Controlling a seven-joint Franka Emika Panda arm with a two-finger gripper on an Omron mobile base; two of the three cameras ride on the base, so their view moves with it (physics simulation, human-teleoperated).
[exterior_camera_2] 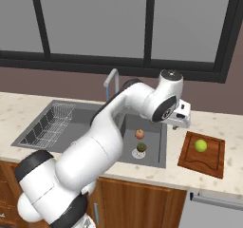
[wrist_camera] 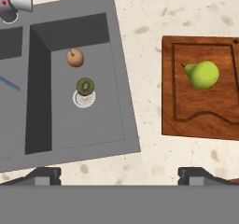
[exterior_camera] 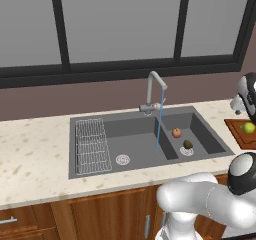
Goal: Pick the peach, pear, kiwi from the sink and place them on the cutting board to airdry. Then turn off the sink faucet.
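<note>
Pear [wrist_camera: 204, 74] lay on cutting board [wrist_camera: 186, 125]; peach [wrist_camera: 74, 58], kiwi [wrist_camera: 85, 86] in sink [wrist_camera: 93, 139] (right basin). Gripper [wrist_camera: 119, 174] fingers spread, empty.

The yellow-green pear [wrist_camera: 204, 74] is laid on the reddish-brown cutting board [wrist_camera: 196, 118]. The reddish-orange peach [wrist_camera: 75, 58] and the dark kiwi [wrist_camera: 85, 86] are left apart in the grey sink [wrist_camera: 98, 125], the kiwi touching the drain. Blue water is released by the sink faucet [exterior_camera: 153, 89].

Speckled counter [wrist_camera: 186, 13] carries the cutting board [wrist_camera: 170, 101] (seemingly flat) beside the sink [wrist_camera: 116, 78].
</note>
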